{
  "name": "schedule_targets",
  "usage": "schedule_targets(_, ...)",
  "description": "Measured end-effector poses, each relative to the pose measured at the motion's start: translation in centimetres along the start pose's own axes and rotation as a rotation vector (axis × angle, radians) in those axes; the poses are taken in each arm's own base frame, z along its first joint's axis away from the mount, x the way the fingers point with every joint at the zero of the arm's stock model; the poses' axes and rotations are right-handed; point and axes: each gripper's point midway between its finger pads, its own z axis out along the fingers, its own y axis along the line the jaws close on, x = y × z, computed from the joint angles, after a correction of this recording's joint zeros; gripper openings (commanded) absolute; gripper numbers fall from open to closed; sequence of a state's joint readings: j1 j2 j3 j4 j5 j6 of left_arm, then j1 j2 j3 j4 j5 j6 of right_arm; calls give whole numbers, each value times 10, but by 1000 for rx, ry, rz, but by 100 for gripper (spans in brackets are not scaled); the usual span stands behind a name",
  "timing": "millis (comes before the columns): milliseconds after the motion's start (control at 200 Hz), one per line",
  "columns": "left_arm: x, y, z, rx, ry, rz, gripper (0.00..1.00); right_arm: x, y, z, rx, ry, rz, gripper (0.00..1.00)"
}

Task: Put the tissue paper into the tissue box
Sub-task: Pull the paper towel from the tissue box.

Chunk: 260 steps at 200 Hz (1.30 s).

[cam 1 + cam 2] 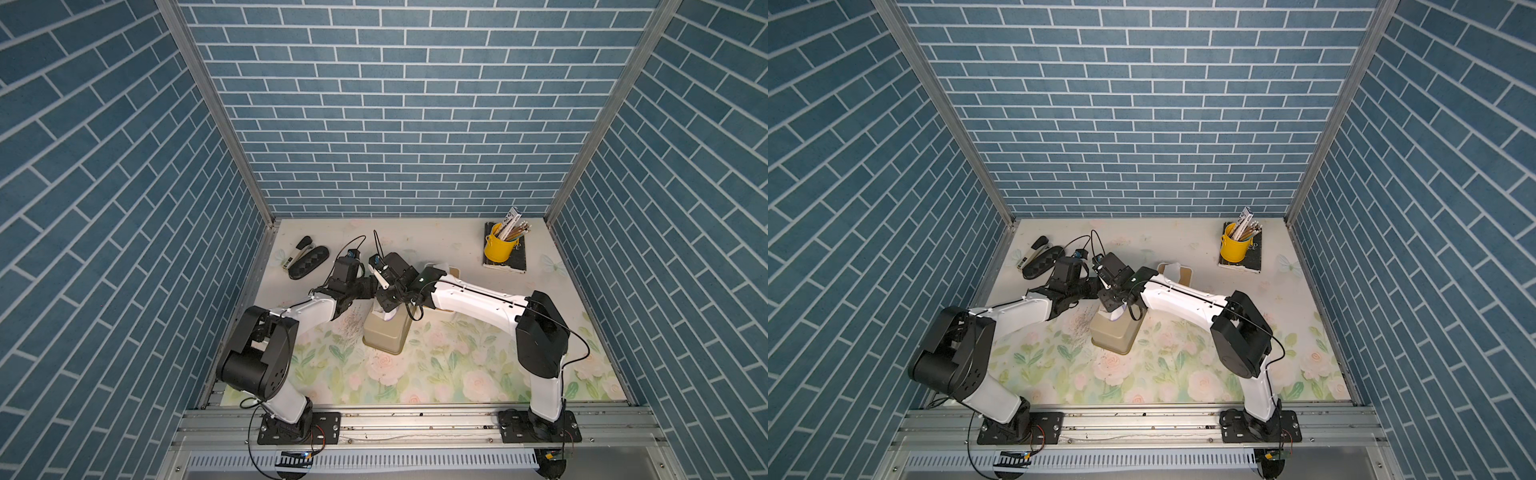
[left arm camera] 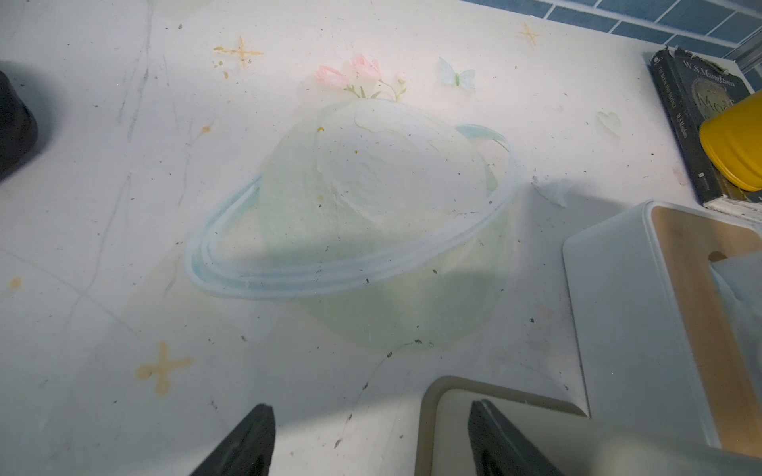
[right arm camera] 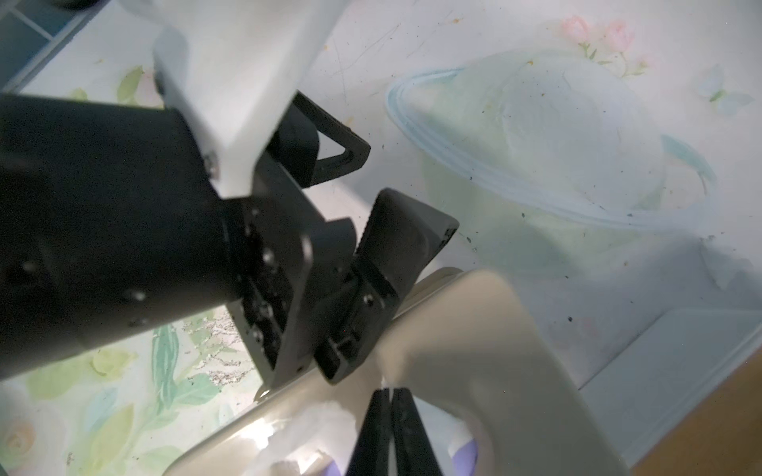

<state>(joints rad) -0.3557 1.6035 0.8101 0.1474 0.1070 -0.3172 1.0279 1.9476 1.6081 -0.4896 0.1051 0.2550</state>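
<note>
The beige tissue box [image 1: 384, 338] [image 1: 1113, 332] with an opening in its top stands mid-table on the flowered mat. Inside it lies white tissue paper [image 3: 288, 432] with a purple patch, also visible in a top view [image 1: 389, 317]. My right gripper [image 3: 389, 397] [image 1: 388, 311] reaches down to the box's top opening. Its jaws are pressed together, with a thin white edge of tissue paper between the tips. My left gripper [image 2: 371, 416] [image 1: 374, 293] is open at the box's far rim [image 2: 429, 412], one finger over the edge and one outside. The two wrists nearly touch above the box.
A white box with a wooden top [image 2: 618, 309] [image 1: 446, 272] stands just behind, a tissue poking from its slot. A yellow pencil cup [image 1: 496, 247] sits on a dark book at back right. A stapler [image 1: 297, 251] and black case lie back left. A tissue scrap [image 2: 552, 191] lies loose.
</note>
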Motion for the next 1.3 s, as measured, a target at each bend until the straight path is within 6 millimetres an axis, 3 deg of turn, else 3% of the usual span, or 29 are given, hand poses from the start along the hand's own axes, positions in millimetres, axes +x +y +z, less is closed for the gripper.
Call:
schedule_targets(85,1,-1,1,6,4,0,79,2,1,-1,15,3,-11,15)
schedule_targets(290,3,-2,1,8,12,2,79,-6,3,-7,26,-18,-38,57)
schedule_targets(445,4,-2,-2,8,19,8,78,-14,-1,-27,18,-51,-27,70)
schedule_targets(620,-1,-8,-25,27,-7,14,79,-12,-12,-66,-56,-105,11,71)
schedule_targets(725,-3,-11,-41,41,-28,15,79,-1,-20,-74,-120,-109,41,70)
schedule_targets(840,4,-17,-51,58,-25,18,79,15,-23,-67,-191,-83,65,69)
schedule_targets(980,25,-22,-53,73,18,21,78,36,-8,-58,-292,-33,65,66)
schedule_targets(1300,32,-38,-52,97,28,28,78,39,6,-42,-385,-18,64,59)
